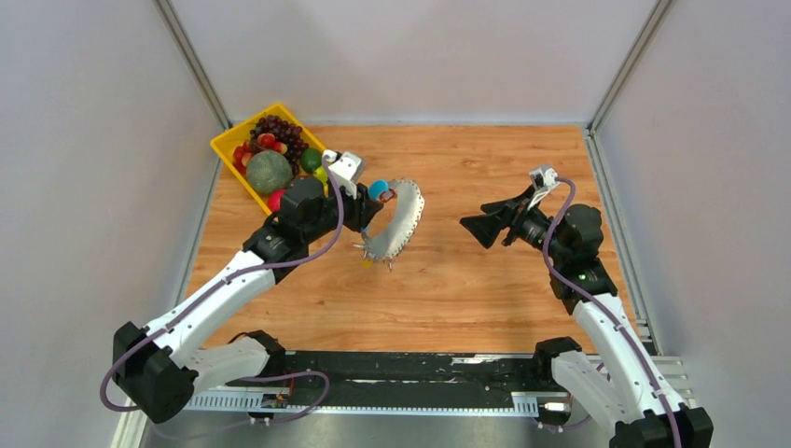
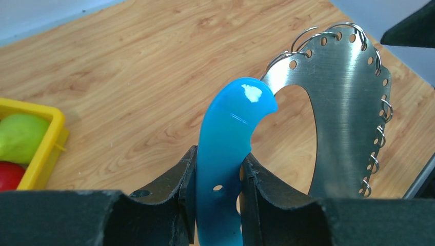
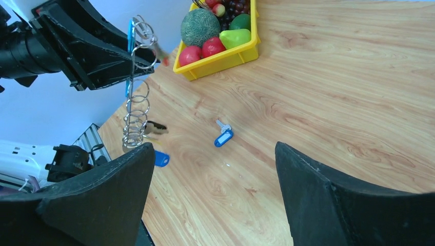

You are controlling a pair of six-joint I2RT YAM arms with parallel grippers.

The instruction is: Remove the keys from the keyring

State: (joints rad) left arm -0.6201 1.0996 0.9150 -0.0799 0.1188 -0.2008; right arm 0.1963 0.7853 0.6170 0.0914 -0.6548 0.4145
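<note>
My left gripper (image 2: 218, 177) is shut on the light-blue band (image 2: 225, 148) of the keyring and holds it off the table. The ring's silvery curved metal part (image 2: 349, 102) has holes with small wire rings along its edge. In the top view the keyring (image 1: 403, 219) hangs from the left gripper (image 1: 376, 201), with small keys (image 1: 369, 259) dangling at its lower end. My right gripper (image 1: 474, 229) is open and empty, to the right of the ring and pointing at it. In the right wrist view there is a loose blue-headed key (image 3: 223, 137) lying on the table. A second blue head (image 3: 160, 159) shows below the keyring (image 3: 136, 102).
A yellow tray (image 1: 227, 149) of fruit stands at the back left, just behind the left arm; it also shows in the right wrist view (image 3: 218, 61) and the left wrist view (image 2: 48, 148). White walls enclose the wooden table (image 1: 466, 289) on three sides.
</note>
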